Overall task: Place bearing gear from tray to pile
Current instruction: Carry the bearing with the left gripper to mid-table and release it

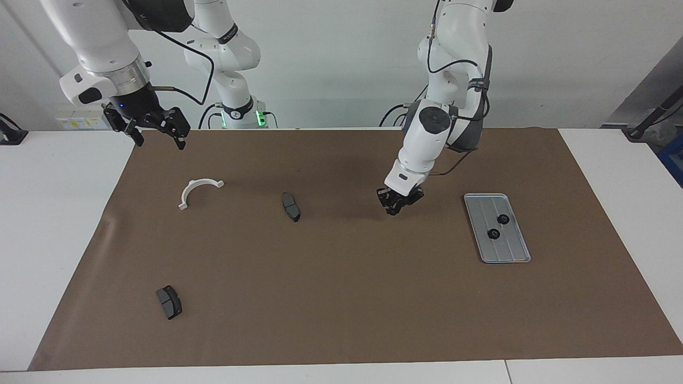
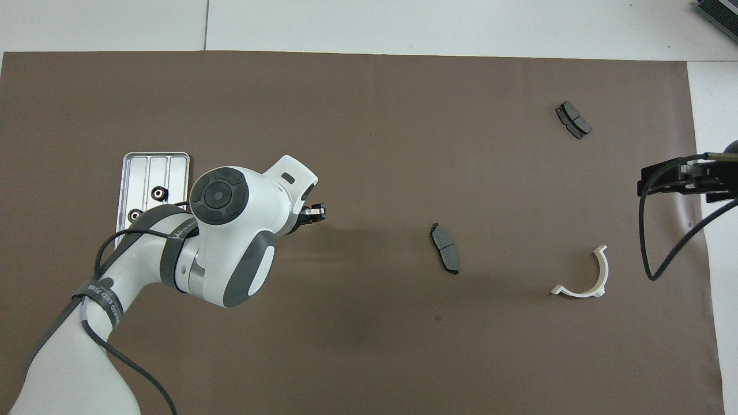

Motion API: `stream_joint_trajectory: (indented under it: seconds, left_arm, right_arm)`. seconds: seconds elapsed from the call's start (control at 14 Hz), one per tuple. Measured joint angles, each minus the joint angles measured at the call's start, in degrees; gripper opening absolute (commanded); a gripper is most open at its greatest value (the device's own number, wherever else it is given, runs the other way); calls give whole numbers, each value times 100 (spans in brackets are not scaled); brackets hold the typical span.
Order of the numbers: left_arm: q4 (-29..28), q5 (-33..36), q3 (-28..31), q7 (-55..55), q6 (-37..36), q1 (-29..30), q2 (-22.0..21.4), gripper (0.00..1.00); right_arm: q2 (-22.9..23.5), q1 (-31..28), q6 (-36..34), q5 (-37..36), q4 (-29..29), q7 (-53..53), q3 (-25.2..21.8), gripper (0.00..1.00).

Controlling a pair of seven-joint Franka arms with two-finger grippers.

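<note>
Brown mat (image 1: 341, 298): two gears (image 1: 502, 218) left on tray (image 1: 512, 255); left gripper (image 1: 397, 203) mid-transit toward pile (image 1: 291, 207), fingers partly open, load unclear; right gripper (image 1: 155, 125) spread, waiting.

So the mat (image 1: 341, 277) covers most of the worktop (image 1: 53, 213), and everything sits on it. Taking the tray (image 1: 509, 250) at the left arm's end as the reference: two gears (image 1: 502, 218) (image 1: 494, 233) lie in it. One brake pad (image 1: 291, 206) is mid-mat, toward the right arm's end from the tray. The bracket (image 1: 196, 191) is further that way. Another brake pad (image 1: 169, 302) lies farther from the robots than the bracket.
</note>
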Motion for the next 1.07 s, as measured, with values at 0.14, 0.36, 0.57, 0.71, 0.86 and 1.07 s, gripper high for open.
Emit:
stream_joint_trajectory:
  seconds: [0.14, 0.36, 0.57, 0.71, 0.86, 1.07]
  left_arm:
    - [1, 0, 7, -131, 131, -239, 78, 26]
    - [115, 0, 8, -443, 388, -584, 358, 26]
    - [359, 0, 16, -477, 398, -713, 586, 39]
    - [392, 0, 20, -480, 398, -729, 605, 61]
    - [400, 0, 59, -480, 398, -728, 605, 63]
    - [417, 0, 178, -482, 389, -648, 604, 62]
  right_arm:
    - [0, 0, 0, 0, 0, 0, 0, 100]
    - [0, 0, 0, 2, -4, 0, 0, 100]
    - [0, 0, 0, 2, -17, 0, 0, 100]
    - [-2, 0, 0, 9, -30, 0, 0, 100]
    - [-7, -8, 0, 60, -60, 0, -3, 100]
    - [-39, -64, 248, 83, -199, -4, -9, 100]
